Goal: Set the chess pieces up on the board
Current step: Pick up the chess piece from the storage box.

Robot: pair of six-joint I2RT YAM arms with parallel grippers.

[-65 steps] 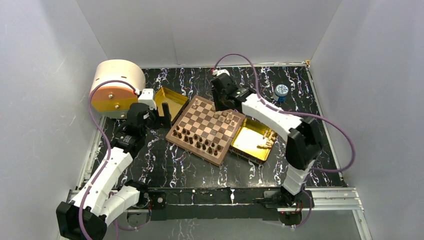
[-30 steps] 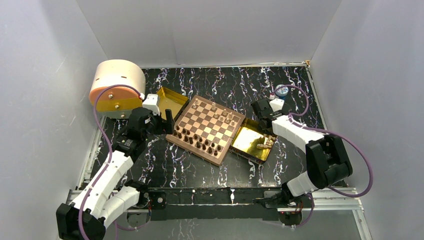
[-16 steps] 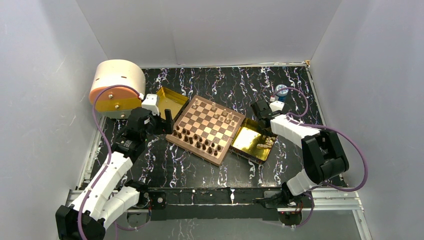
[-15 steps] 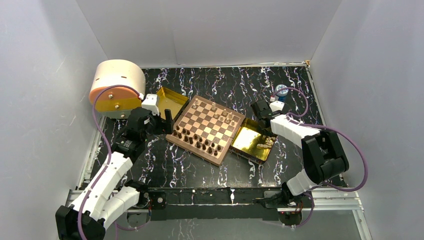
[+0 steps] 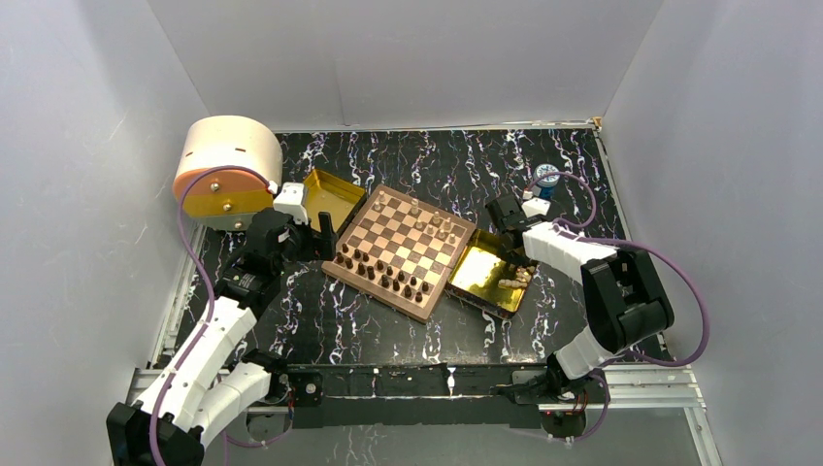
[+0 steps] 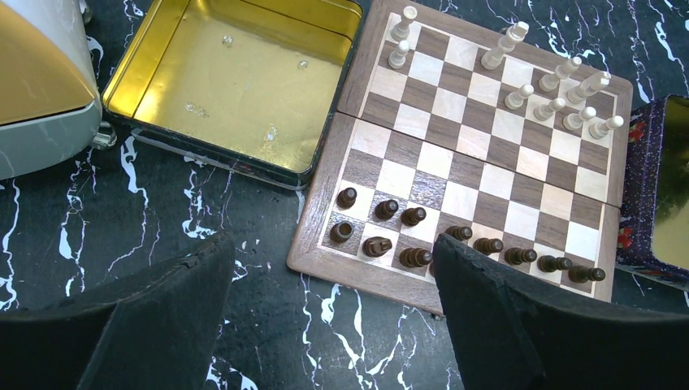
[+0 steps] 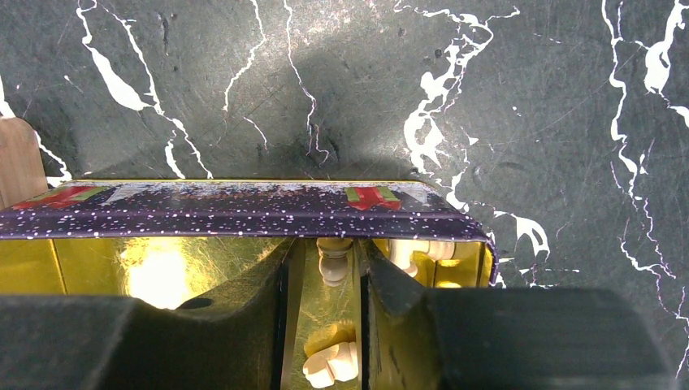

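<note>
Board (image 6: 471, 175): brown-cream checks | dark pieces (image 6: 386, 209) one side | light pieces (image 6: 520, 96) opposite

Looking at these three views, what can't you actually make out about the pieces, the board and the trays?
- Right wrist view: the right gripper blocks most of the floor of the gold tray, so the light pieces left there cannot be counted.
- Left wrist view: the left gripper hides the near right corner of the board and any dark pieces there.
- Top view: both sets are too small to tell kinds.
</note>
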